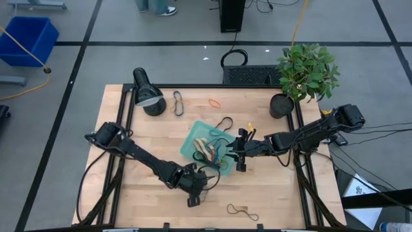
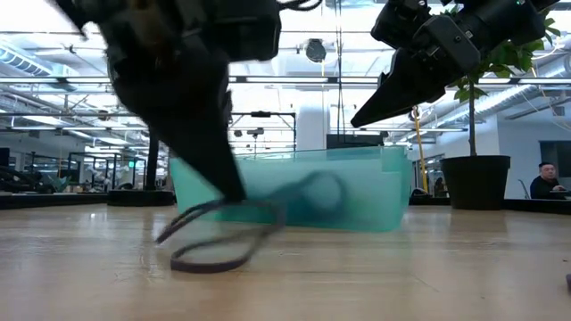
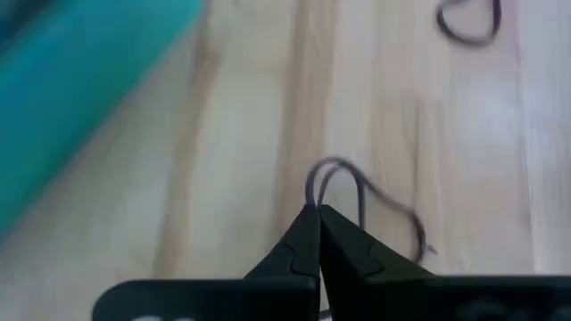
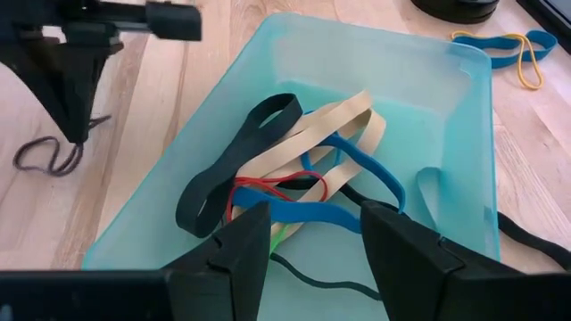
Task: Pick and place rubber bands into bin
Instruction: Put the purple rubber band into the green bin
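The teal bin [image 1: 193, 136] stands mid-table and holds several rubber bands [image 4: 303, 169] in black, tan, blue and red. My left gripper [image 1: 198, 183] is at the bin's near side, pointing down, shut on a dark rubber band [image 3: 361, 192]; it also shows in the right wrist view [image 4: 76, 134]. My right gripper [image 4: 308, 236] hangs open and empty over the bin's right end [image 1: 239, 151]. Loose bands lie flat on the table: a dark one near the front edge [image 1: 242, 210], a black one behind the bin [image 1: 224, 122], an orange one [image 1: 214, 102] and a blue-black one [image 1: 178, 103]. My left gripper pinches the dark band partway along its loop [image 3: 314, 183] between the tips of its two shut fingers. The fingers come from above, pointing down. The pinched part is raised a little; the rest of the loop [image 2: 210, 260] trails slack on the table.
A black lamp [image 1: 147, 90] stands at the far left and a potted plant [image 1: 302, 74] at the far right of the table. A person sits in the room beyond [image 2: 544, 178]. Bare wood lies left of the bin and along the near edge.
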### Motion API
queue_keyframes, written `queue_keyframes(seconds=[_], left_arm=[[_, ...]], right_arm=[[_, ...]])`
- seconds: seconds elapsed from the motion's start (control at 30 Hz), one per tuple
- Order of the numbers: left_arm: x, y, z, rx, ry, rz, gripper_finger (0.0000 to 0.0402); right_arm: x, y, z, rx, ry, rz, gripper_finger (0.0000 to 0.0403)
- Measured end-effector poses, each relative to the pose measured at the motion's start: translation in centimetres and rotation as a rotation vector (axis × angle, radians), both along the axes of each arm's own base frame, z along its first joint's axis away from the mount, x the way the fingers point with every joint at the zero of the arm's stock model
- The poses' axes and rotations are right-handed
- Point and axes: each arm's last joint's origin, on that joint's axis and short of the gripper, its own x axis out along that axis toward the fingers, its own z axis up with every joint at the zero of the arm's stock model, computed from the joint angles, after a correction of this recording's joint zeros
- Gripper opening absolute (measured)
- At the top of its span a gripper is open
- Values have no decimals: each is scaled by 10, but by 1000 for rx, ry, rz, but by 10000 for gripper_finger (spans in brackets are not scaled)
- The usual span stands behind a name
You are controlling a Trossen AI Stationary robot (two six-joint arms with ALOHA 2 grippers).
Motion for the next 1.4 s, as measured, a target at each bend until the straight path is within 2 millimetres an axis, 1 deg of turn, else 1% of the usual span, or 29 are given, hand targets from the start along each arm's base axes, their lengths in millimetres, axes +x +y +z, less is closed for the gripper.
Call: queue_keyframes(seconds=[0.13,0.3,0.5,0.67,0.77,0.87,0.97,1.1,1.17,1.27,1.4], left_arm=[[-2,2,9,4,-11,7,2],[-6,9,33,-6,-63,7,1],[-17,26,83,18,-193,38,1],[-27,50,125,84,-343,93,1],[-30,63,140,126,-395,124,1],[-28,76,142,179,-402,147,1],[-20,88,135,220,-376,162,1],[-10,106,116,264,-291,191,0],[-3,115,110,266,-276,213,1],[4,126,93,265,-207,221,1],[10,135,73,263,-124,228,2]], right_arm=[[0,0,0,0,0,0,169],[0,0,0,0,0,0,169],[0,0,0,4,-5,2,169],[-1,1,5,9,-24,10,169],[-4,2,11,29,-43,37,169],[-8,5,20,55,-81,70,169],[-14,11,30,65,-119,96,169],[-21,18,39,77,-155,130,169],[-23,21,42,83,-167,144,169],[-26,24,44,85,-172,157,169],[-28,28,44,86,-171,173,169]])
